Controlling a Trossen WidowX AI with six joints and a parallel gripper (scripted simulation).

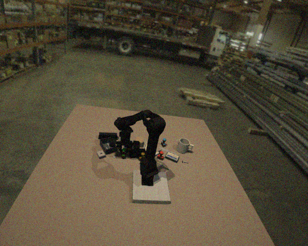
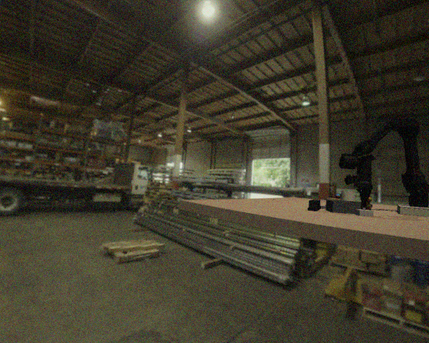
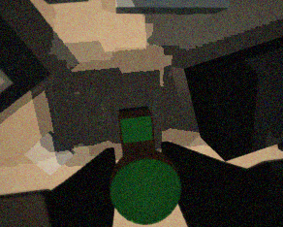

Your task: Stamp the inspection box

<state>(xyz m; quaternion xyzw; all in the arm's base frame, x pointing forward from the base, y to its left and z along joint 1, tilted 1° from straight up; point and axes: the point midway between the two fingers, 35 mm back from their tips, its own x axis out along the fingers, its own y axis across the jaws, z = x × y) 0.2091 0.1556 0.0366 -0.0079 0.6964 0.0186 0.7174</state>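
My gripper (image 1: 123,150) (image 2: 365,205) (image 3: 138,152) points down at bench level and is shut on the green stamp. The green stamp (image 1: 123,155) (image 3: 145,191) has a round green knob and a small green patch on its dark body. It is upright between the fingertips. I cannot tell whether its base touches the bench. No wording on it can be read. An orange stamp (image 1: 142,154), a red stamp (image 1: 161,155) and a blue stamp (image 1: 164,142) stand farther right. The ink pad and the card's box are hidden or cannot be made out.
A black tray (image 1: 109,146) and a long black block (image 1: 108,135) lie left of the gripper, with a small pale block (image 1: 101,154) (image 2: 365,212) nearby. A flat blue-and-white case (image 1: 172,156), a grey mug (image 1: 182,146) and a small screw (image 1: 185,162) lie to the right.
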